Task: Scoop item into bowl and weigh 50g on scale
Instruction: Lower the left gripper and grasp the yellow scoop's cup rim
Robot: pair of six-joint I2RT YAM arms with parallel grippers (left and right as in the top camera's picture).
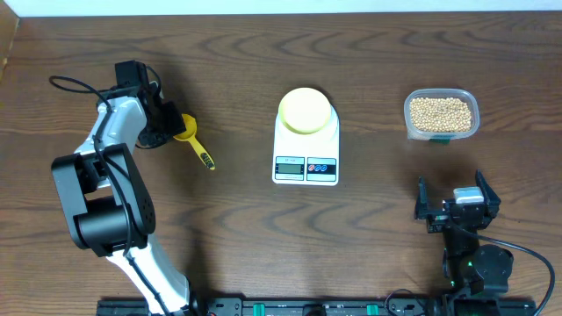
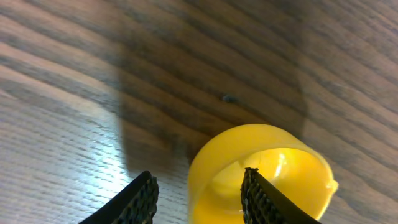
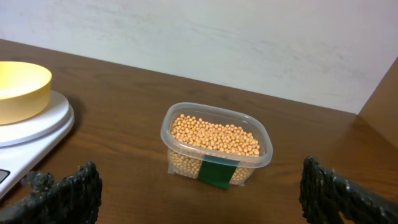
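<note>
The beans point(image 1: 441, 111) fill a clear tub point(image 3: 214, 146) at the back right. Mid-table, the pale yellow bowl point(image 1: 306, 111) rests on the white scale point(image 1: 306, 162); the right wrist view catches the bowl point(image 3: 18, 87) and the scale point(image 3: 37, 124) at its left edge. A bright yellow scoop point(image 1: 186, 132) lies at the left, handle pointing front-right. My left gripper point(image 1: 169, 128) straddles the wall of the scoop's cup point(image 2: 267, 165): one finger point(image 2: 258, 199) is inside the cup, the other point(image 2: 140, 199) outside, with a gap to the wall. My right gripper point(image 1: 450, 189) stands wide open in front of the tub, holding nothing.
The wooden table point(image 1: 105, 53) carries only these things. A pale wall point(image 3: 249, 37) rises behind the table's far edge. The arm bases stand along the front edge, and a black cable point(image 1: 70, 85) loops near the left arm.
</note>
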